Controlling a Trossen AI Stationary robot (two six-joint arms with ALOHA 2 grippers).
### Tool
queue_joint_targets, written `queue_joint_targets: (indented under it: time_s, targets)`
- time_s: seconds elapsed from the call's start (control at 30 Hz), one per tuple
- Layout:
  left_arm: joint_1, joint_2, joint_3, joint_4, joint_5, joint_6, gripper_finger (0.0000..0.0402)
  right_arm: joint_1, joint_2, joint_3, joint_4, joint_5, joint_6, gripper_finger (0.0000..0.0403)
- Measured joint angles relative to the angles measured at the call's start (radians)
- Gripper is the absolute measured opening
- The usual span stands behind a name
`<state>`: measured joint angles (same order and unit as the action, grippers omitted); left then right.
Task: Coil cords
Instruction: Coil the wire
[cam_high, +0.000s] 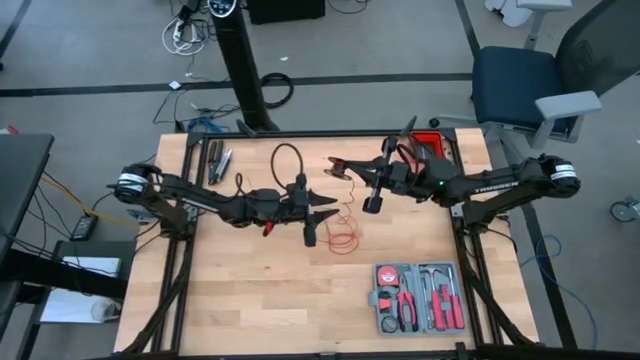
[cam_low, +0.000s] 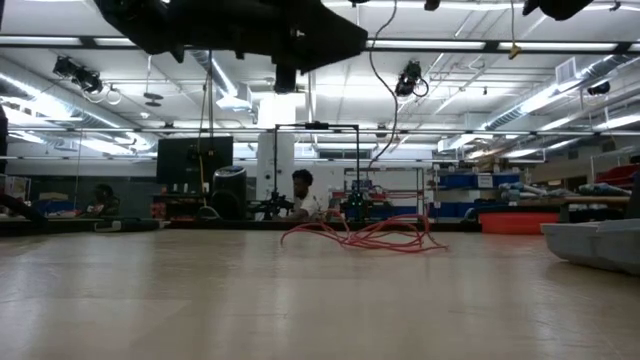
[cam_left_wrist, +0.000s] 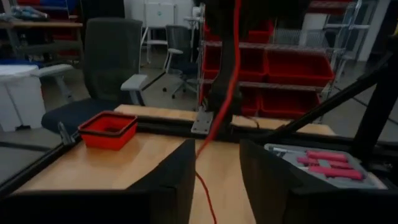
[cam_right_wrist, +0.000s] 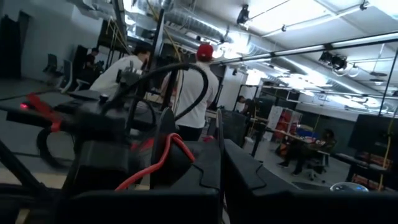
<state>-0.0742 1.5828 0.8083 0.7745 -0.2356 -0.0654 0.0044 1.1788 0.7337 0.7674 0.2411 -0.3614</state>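
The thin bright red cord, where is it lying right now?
In the high view, the thin bright red cord lies bundled mid-table, just right of the left gripper, with a strand running up to the shut right gripper.

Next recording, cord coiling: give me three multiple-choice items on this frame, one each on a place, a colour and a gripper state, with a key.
1. Where does the grey tool case sit in the high view?
A. near corner on the right arm's side
B. far corner on the left arm's side
C. table centre

2. What colour is the cord?
A. blue
B. red
C. white

3. How does the left gripper stand?
A. shut on the cord
B. open, with the cord running through the gap
C. out of view

Key: 1 A, the case lies at the lower right of the high view. 2 B, its loops show red on the wood. 3 B, the left wrist view shows its fingers apart.
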Motion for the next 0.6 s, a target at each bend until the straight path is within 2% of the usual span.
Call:
queue_joint_targets:
  time_s: [0.13, 0.6]
  targets:
    - [0.0, 0.026, 0.031, 0.002, -0.002, 0.001, 0.0144, 0.0, 0.016, 0.0, 0.014, 0.0, -0.002, 0.0]
    - [0.0, 0.028, 0.034, -0.003, -0.023, 0.006, 0.0145, 0.0, 0.015, 0.0, 0.04, 0.0, -0.002, 0.0]
